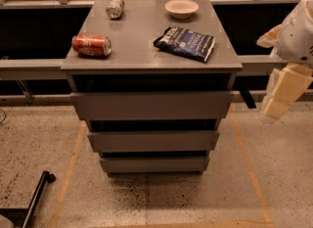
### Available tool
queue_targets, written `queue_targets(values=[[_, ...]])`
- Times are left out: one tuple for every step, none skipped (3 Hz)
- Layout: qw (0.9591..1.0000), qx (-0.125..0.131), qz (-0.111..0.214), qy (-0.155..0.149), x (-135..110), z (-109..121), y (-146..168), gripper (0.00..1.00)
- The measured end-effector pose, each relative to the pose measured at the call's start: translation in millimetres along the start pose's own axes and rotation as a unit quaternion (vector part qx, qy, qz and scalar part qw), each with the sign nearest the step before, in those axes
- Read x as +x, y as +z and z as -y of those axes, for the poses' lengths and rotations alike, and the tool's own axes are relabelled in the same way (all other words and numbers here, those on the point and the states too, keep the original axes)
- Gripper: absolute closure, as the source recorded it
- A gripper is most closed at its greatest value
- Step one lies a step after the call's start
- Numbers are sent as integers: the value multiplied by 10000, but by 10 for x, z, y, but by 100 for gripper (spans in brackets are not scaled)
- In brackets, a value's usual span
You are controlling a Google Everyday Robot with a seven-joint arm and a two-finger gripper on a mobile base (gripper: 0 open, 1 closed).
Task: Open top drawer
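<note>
The top drawer (151, 105) is the widest grey front, just under the grey tabletop (142, 51), with a dark gap above it. It juts out further than the two narrower fronts (152, 140) (154, 164) below. My gripper (283, 95) hangs at the right, beside the cabinet's right edge at about the height of the top drawer. It is apart from the drawer and touches nothing.
On the tabletop lie a red soda can (91, 45) on its side, a silver can (115, 7), a white bowl (181, 8) and a dark blue chip bag (186, 42). A grey rail (29, 68) runs behind the cabinet. A black bar (36, 197) lies on the speckled floor at the lower left.
</note>
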State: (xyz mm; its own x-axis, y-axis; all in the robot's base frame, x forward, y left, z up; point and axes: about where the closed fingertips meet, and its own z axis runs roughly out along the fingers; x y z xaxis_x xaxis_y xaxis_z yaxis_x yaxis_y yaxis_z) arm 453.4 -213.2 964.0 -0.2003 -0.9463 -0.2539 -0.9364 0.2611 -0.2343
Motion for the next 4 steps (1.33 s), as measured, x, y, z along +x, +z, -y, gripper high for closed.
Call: queue_targets(values=[[9993, -185, 253, -186, -96, 210, 344, 0], [9980, -262, 567, -67, -233, 401, 643, 0], [9979, -272, 590, -49, -238, 419, 683, 0], [9976, -411, 546, 52, -289, 336, 845, 0]])
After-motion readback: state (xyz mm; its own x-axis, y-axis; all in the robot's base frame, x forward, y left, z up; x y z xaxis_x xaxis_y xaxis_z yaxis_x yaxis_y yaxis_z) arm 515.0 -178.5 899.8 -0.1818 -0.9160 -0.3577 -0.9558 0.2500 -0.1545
